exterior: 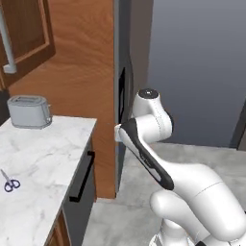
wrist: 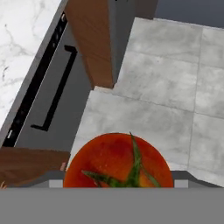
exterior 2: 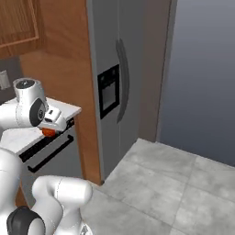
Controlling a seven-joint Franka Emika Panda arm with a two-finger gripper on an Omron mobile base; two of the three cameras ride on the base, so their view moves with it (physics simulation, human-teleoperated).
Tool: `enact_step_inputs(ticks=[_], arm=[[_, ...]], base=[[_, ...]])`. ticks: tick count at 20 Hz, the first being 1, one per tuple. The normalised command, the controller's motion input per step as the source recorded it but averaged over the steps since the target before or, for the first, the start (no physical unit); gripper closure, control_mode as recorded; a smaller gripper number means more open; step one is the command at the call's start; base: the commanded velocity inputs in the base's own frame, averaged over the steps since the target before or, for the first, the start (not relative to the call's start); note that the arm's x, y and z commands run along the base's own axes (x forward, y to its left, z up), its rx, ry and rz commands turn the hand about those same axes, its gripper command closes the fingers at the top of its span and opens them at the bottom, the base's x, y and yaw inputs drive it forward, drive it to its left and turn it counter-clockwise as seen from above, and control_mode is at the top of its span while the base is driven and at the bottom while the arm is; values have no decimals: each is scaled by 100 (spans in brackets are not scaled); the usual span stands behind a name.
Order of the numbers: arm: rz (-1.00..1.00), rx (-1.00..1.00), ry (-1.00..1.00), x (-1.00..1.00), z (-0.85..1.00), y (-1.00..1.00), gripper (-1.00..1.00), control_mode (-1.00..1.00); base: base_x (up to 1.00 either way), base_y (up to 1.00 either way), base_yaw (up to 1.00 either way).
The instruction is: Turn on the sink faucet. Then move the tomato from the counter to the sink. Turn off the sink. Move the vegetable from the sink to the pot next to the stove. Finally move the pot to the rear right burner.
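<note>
Open floor (wrist: 166, 78) right of fridge (exterior 2: 114, 82)

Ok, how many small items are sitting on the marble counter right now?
2 on the counter: a toaster at the back by the wall, and scissors nearer the front left edge. More may be hidden out of frame.

We see counter (exterior: 43, 158) at left, toaster (exterior: 30, 111) at its rear, scissors (exterior: 9, 182) nearer front. Dishwasher front with handle (exterior: 82, 177) below counter edge. Fridge (exterior 2: 114, 82) right of counter, wood panel (exterior: 91, 72) between. Floor (wrist: 166, 87) before fridge. Tomato (wrist: 118, 161) sits in end effector (exterior 2: 49, 131), above floor, just off counter edge.
</note>
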Motion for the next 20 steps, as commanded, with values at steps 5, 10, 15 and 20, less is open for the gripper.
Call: enact_step_inputs(ticks=[5,10,15,20], arm=[[0,0,0,0,0,0,100,100],[0,0,0,0,0,0,100,100],[0,0,0,0,0,0,100,100],[0,0,0,0,0,0,100,100]], base=[[-19,-46,-47],[-16,-46,-45],[-12,-46,-43],[-14,-44,-43]])
